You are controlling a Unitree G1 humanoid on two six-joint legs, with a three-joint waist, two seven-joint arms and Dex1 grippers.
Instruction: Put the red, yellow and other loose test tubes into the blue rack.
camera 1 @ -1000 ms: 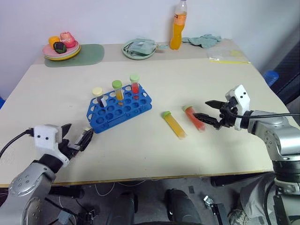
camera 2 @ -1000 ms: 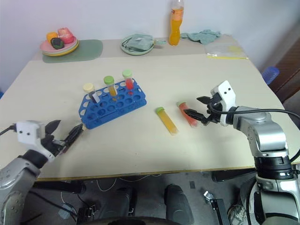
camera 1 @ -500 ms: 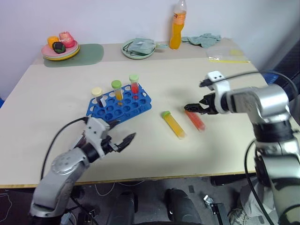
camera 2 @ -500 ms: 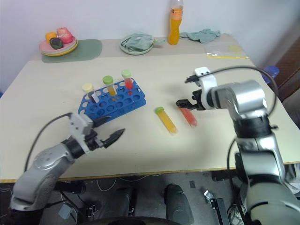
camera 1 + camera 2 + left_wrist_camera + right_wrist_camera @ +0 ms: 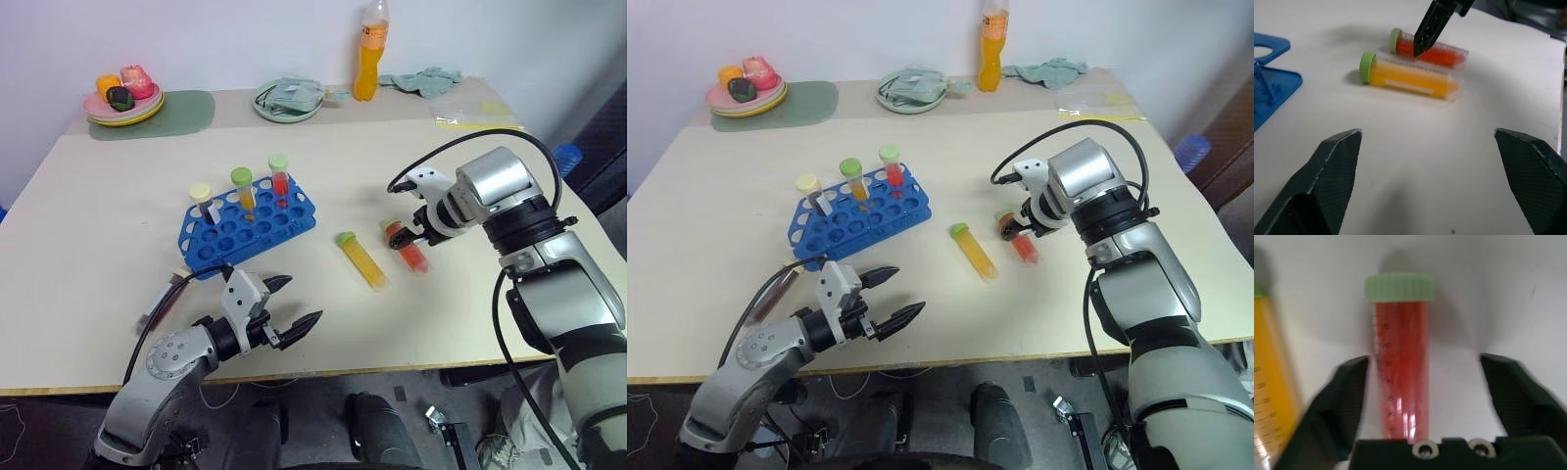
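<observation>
A red test tube (image 5: 409, 251) with a green cap lies on the table right of centre. A yellow tube (image 5: 363, 261) lies beside it on its left. The blue rack (image 5: 257, 229) stands left of centre and holds three capped tubes upright. My right gripper (image 5: 404, 233) points down over the red tube (image 5: 1400, 367). It is open, with one finger on each side of the tube. My left gripper (image 5: 300, 300) stands wide open near the table's front edge, facing the two lying tubes (image 5: 1410, 78) from a distance.
At the back are a plate of food (image 5: 122, 103) on a green mat (image 5: 181, 113), a bowl with a cloth (image 5: 289, 101), an orange bottle (image 5: 367, 59), a rag (image 5: 421, 80) and a plastic bag (image 5: 475, 116). A slim brownish object (image 5: 774, 294) lies before the rack.
My left arm has swung right along the front edge with its gripper open. My right gripper has tipped from level to pointing down over the red tube, and its fingers are still wide open.
</observation>
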